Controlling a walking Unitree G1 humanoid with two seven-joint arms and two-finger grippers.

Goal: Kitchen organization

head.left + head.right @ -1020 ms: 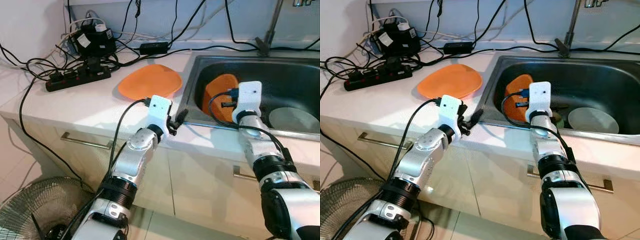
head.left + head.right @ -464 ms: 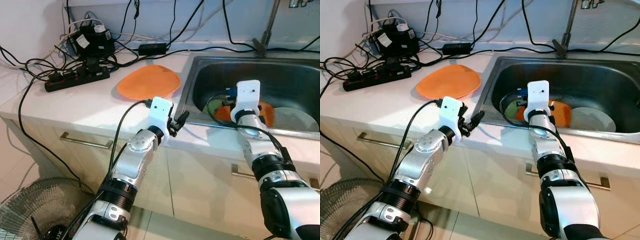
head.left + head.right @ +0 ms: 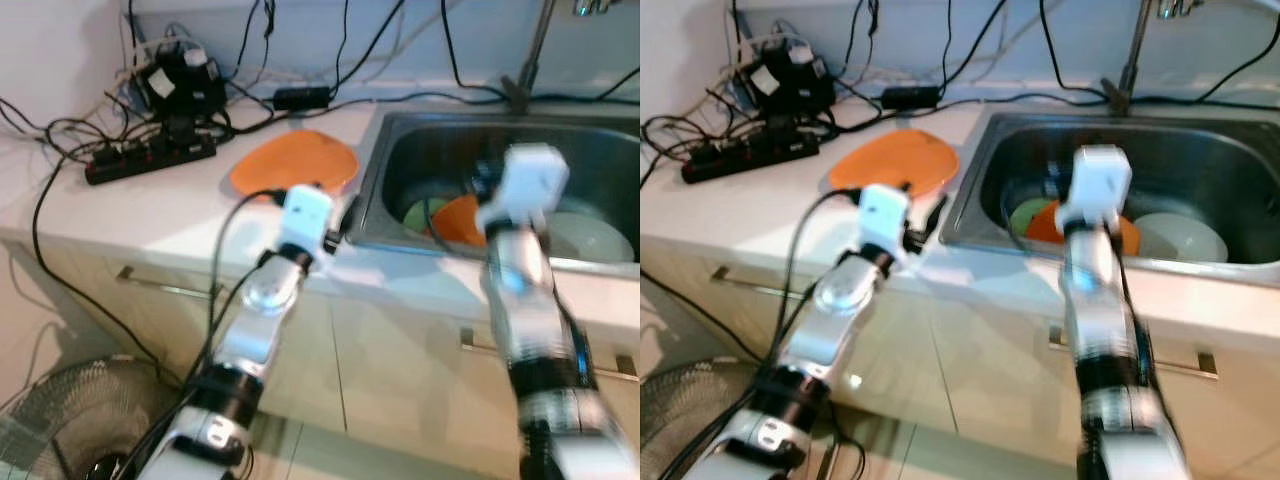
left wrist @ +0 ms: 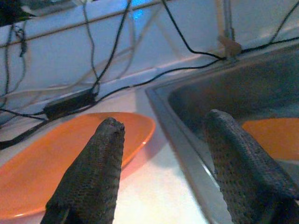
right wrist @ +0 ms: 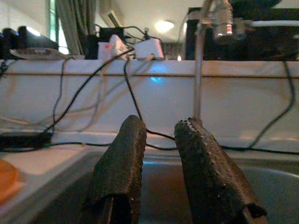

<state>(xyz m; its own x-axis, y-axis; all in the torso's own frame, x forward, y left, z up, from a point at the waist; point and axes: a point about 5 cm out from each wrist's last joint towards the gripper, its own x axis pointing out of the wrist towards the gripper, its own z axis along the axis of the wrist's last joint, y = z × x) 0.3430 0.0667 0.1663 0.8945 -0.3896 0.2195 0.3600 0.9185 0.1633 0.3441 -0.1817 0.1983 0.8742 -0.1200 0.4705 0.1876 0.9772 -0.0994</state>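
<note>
One orange plate (image 3: 293,165) lies on the white counter left of the sink. My left gripper (image 3: 340,222) hovers open over the counter's front edge, between that plate and the sink rim (image 3: 440,255). In the left wrist view the plate (image 4: 56,149) lies just beyond its fingers (image 4: 93,172). A second orange plate (image 3: 462,215) lies in the sink, next to a green dish (image 3: 418,212) and a white bowl (image 3: 590,235). My right gripper (image 3: 487,180) is raised above the sink, blurred. Its fingers (image 5: 121,158) are slightly apart with nothing between them and point at the faucet (image 5: 201,70).
A power strip (image 3: 150,160) and tangled black cables with adapters (image 3: 185,85) crowd the counter's back left. The faucet (image 3: 530,60) stands behind the sink. Drawer handles (image 3: 165,285) run below the counter edge. A floor fan (image 3: 50,420) stands at lower left.
The orange plate that stood on edge at my right gripper now lies flat in the sink. The right gripper has let go and risen above the sink. My left gripper shifted slightly left.
</note>
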